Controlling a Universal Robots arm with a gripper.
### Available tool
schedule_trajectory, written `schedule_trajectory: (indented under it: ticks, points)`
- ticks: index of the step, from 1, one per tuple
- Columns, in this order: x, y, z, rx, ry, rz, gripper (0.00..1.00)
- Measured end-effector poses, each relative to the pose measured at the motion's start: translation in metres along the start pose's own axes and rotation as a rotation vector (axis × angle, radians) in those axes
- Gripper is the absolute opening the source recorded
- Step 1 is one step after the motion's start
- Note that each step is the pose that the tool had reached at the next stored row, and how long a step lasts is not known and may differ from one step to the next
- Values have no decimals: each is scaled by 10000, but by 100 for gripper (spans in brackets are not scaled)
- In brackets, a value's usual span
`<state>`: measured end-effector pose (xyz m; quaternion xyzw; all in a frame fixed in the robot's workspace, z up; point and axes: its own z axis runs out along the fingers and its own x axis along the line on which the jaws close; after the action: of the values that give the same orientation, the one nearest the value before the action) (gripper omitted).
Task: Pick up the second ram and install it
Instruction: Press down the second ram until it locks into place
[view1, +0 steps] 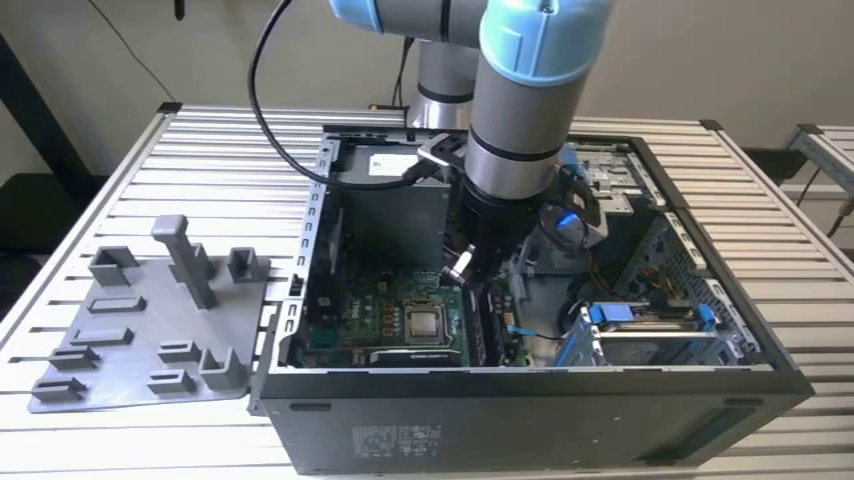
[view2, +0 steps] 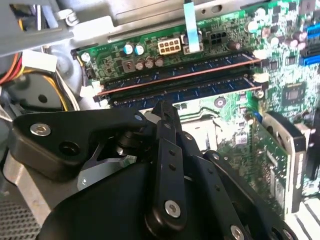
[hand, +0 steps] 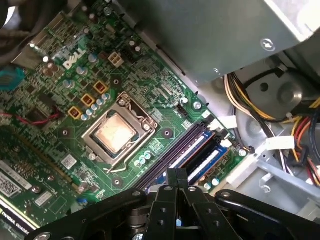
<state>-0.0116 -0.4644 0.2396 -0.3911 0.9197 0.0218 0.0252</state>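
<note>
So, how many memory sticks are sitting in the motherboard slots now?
2: the first stick in the slot nearer the white power connector, the second ram right beside it, nearer the gripper. The gripper hides part.

Slatted metal tabletop (view1: 801, 300). Two items sit directly on it: open PC case (view1: 534, 420) lying on its side, taking up the middle and the exterior view's right, and a grey holder plate (view1: 134, 330) with upright blocks at the exterior view's left, just beside the case.
</note>
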Motion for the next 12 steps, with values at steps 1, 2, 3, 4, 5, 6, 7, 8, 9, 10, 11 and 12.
schedule_trajectory:
  ticks: [1,2,3,4,5,6,7,8,9,10,11,12]
  points:
    - [0,0,0,1,-8,-169,11]
    - [0,0,0,4,-17,-334,11]
    - [0,0,0,9,-28,-497,11]
    - [0,0,0,15,-40,-657,11]
    - [0,0,0,23,-53,-819,11]
    - [0,0,0,29,-67,-977,11]
    - [0,0,0,32,-76,-1124,11]
    - [0,0,1,31,-82,-1257,11]
    - [1,1,1,26,-81,-1373,11]
    - [1,1,1,21,-78,-1493,11]
    - [2,2,1,14,-75,-1615,11]
    - [2,2,1,4,-72,-1748,11]
